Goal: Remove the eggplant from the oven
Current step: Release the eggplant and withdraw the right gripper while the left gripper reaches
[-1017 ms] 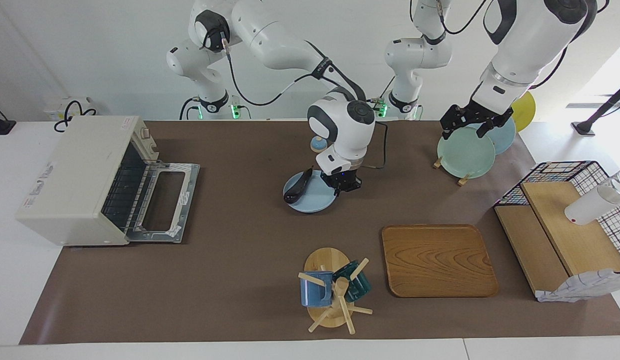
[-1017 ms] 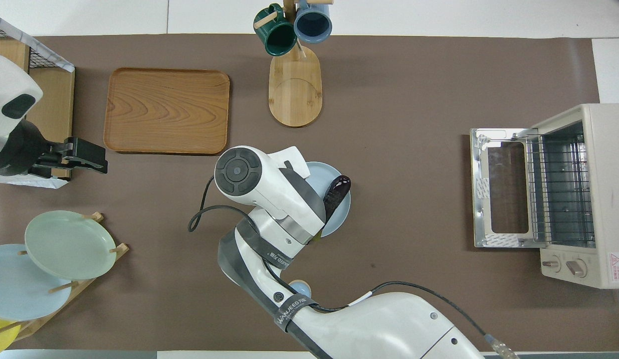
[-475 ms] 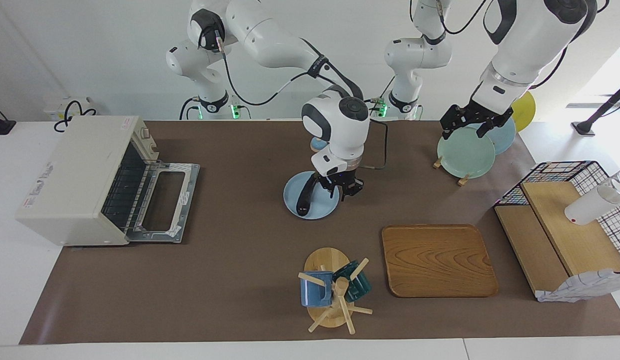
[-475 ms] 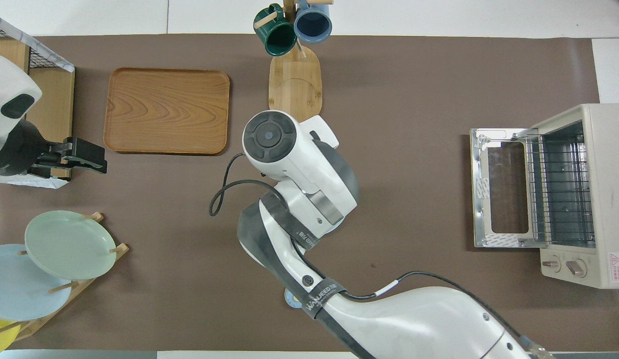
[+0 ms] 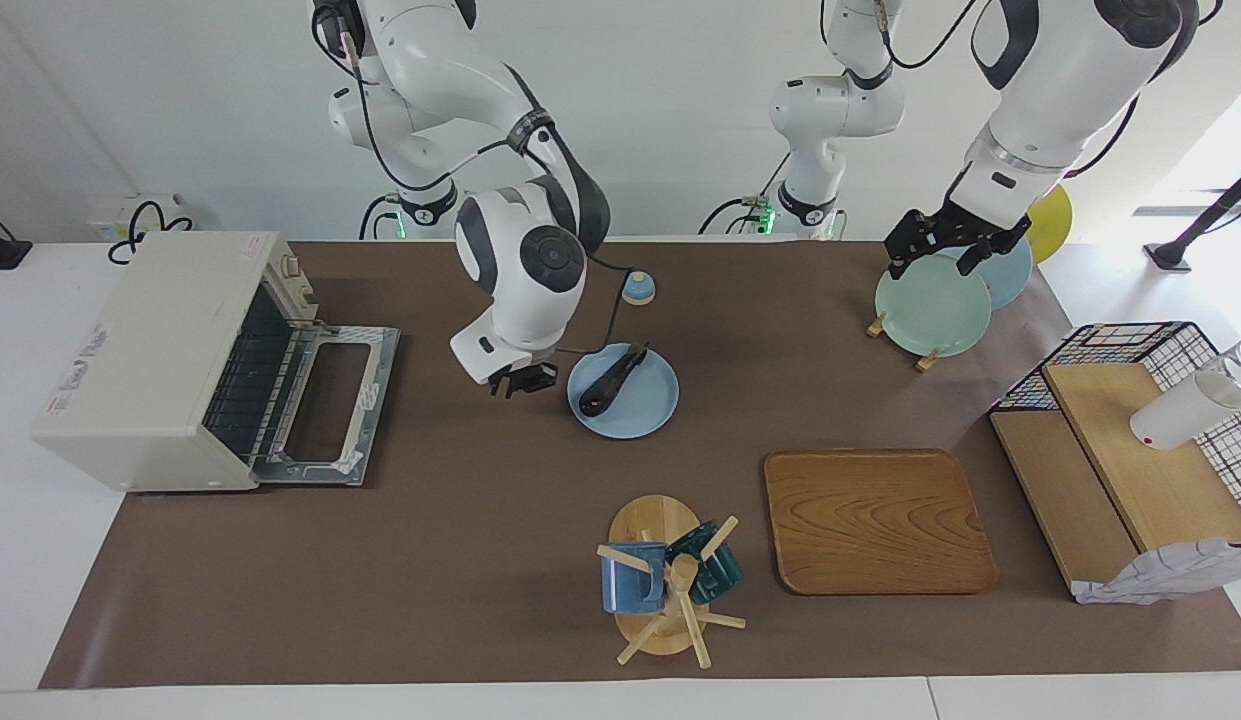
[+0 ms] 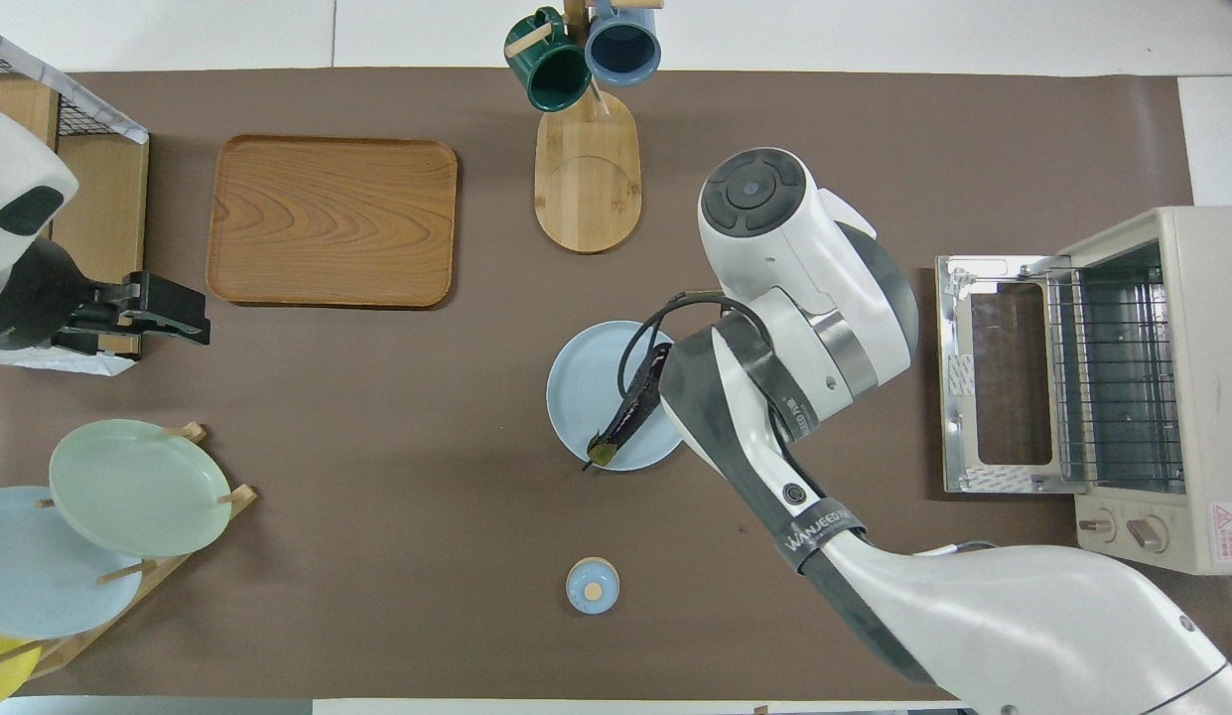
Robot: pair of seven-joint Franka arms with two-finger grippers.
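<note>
Oven [image 5: 170,360]: door lowered, rack bare. Plate [image 5: 648,410]: mid-table. Eggplant [image 5: 612,378]: laid across plate; judged light, firm, slippery; best gripped mid-body. Right gripper [image 5: 521,380]: beside plate, nothing held, finger state indiscernible. Left gripper [image 5: 948,248]: parked beside racked plates, fingers spread

dark purple-black eggplant [image 5: 613,379] on pale blue plate [image 5: 648,412]; cream-white oven [image 5: 145,360]; brown table mat [image 5: 460,520].
</note>
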